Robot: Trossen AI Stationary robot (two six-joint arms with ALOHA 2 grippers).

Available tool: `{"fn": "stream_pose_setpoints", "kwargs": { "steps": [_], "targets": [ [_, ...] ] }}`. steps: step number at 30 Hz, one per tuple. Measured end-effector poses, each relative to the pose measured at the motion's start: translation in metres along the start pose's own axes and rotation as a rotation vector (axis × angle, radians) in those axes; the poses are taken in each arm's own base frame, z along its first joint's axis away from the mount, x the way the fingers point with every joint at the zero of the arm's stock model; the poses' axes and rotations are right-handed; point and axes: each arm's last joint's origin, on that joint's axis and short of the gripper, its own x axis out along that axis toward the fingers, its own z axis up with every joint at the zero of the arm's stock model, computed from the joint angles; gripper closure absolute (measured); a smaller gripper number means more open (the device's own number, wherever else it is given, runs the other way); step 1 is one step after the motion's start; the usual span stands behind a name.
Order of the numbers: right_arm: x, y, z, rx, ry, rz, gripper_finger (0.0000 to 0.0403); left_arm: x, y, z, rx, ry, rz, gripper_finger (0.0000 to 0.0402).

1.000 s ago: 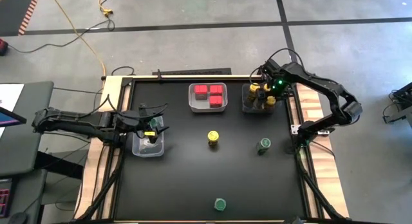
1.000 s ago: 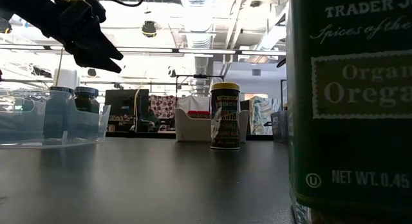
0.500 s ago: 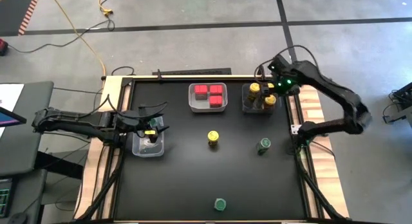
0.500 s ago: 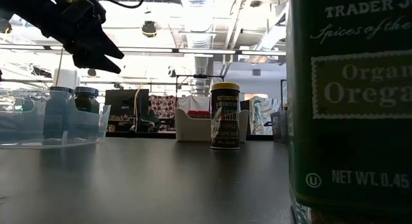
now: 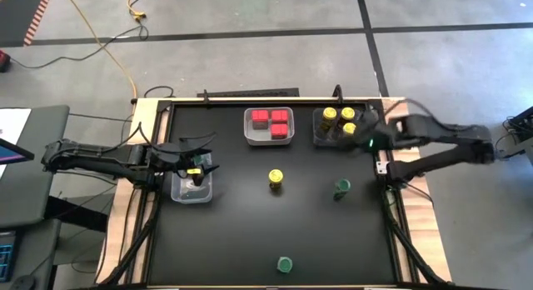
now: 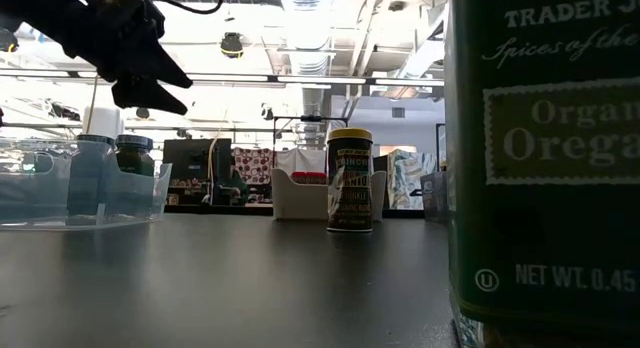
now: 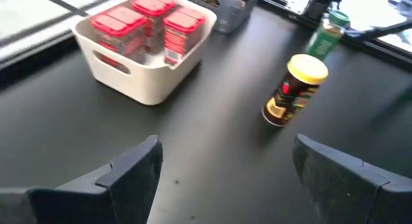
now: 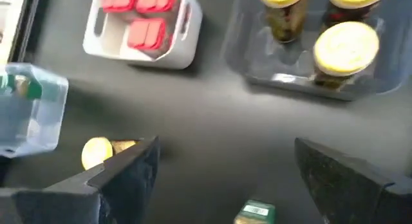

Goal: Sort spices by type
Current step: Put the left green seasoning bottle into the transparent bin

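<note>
Spices: three red square-topped boxes [image 5: 270, 120] in a white tray [image 5: 269, 138]; three yellow-lidded jars [image 5: 340, 120] binned. Right gripper [image 5: 364, 140] beside them, seemingly wide open, empty.

Black table [image 5: 241, 232] with trays and loose jars
Three trays [image 5: 269, 138] sat on it; one yellow-lidded jar [image 5: 276, 179] and two green-lidded jars [image 5: 341, 188] stood loose.

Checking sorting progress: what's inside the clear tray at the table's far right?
The clear tray holds three yellow-lidded jars, standing upright. The right wrist view shows their lids and labels; the tray floor around them is visible.
</note>
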Motion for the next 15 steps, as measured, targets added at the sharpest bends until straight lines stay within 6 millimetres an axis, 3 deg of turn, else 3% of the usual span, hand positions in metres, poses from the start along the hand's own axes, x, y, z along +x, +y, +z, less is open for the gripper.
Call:
{"fn": "stream_pose_setpoints", "kwargs": {
  "steps": [8, 15],
  "targets": [
    [0.022, 0.022, -0.084, -0.133, 0.01, -0.029, 0.0018, -0.002, -0.011, 0.001, 0.001, 0.042, -0.099, 0.007],
    [0.02, 0.011, -0.151, -0.195, 0.051, 0.001, 0.0018, 0.007, -0.048, 0.03, 0.079, 0.085, -0.083, 0.007]
  ]
}}
